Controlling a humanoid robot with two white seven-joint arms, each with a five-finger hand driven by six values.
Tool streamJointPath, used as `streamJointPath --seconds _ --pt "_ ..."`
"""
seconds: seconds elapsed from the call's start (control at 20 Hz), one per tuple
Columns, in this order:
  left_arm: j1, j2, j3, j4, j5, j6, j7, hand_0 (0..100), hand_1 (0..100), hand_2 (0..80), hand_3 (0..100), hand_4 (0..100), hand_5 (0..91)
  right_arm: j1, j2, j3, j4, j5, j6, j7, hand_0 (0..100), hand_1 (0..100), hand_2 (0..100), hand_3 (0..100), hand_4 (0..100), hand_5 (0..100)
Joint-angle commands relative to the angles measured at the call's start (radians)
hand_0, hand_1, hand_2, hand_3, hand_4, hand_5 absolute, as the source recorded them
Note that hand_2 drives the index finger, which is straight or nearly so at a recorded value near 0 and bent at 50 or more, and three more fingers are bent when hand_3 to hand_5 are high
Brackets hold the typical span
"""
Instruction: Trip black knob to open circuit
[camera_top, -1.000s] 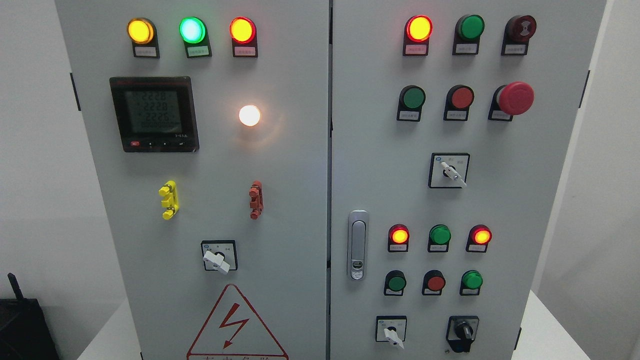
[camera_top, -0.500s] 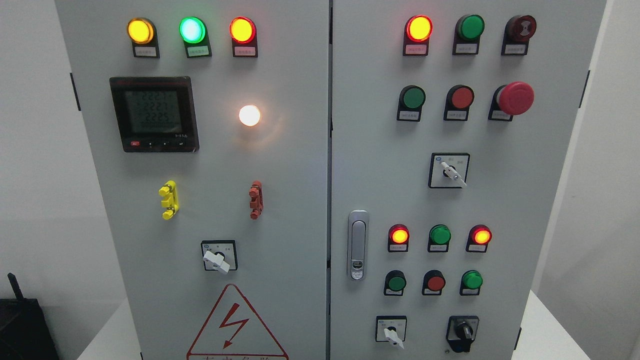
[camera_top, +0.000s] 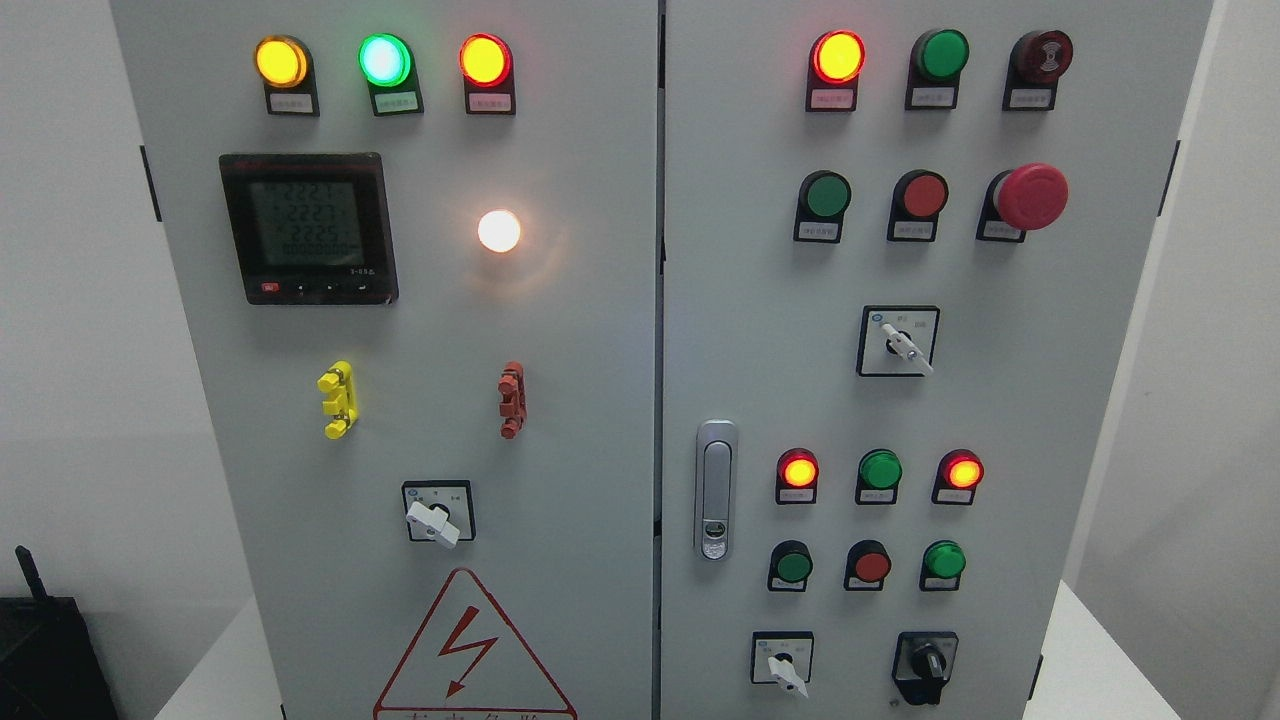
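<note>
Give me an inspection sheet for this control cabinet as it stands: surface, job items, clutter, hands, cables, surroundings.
Surface: grey two-door cabinet, doors shut, silver door handle on the right door.
Job's things: black knob at the right door's lower right, nothing touching it.
Clutter: nothing seen on the panel; indicator lamps, push buttons, red mushroom button, white selector switches, digital meter lit.
Hands: nothing seen, neither arm in view.
Cables: nothing seen.
Surroundings: white walls; black device with an antenna at lower left.

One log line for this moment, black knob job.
phase: pre-reach | hands: none in view | black knob: untouched, lower right of right door | white knob beside it: untouched
</note>
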Motion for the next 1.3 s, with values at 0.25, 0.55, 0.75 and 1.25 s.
streamJointPath --seconds 0.25,0.55,0.75,1.25 --pt "0.0 0.0 0.0 -0.025 0.0 -0.001 0.0 12 39 0.0 0 0 0.0 -0.029 0.005 0.018 -0.119 -0.025 0.003 0.007 0 21 0 68 57 31" --pt "0.0 0.0 0.0 -0.025 0.0 -0.001 0.0 12 39 0.0 0 0 0.0 -0.059 0.005 0.016 -0.12 -0.025 0.032 0.008 0 21 0 82 72 58" --pt "0.0 0.0 0.0 -0.025 0.0 -0.001 0.0 12 39 0.0 0 0 0.0 -0.087 0.005 0.016 -0.12 -0.031 0.044 0.008 0 20 0 89 83 73" --pt "0.0 0.0 0.0 -0.025 0.0 -0.001 0.0 12 39 0.0 0 0 0.0 -0.144 0.005 0.016 -0.119 -0.052 0.11 0.008 0 17 0 100 98 95"
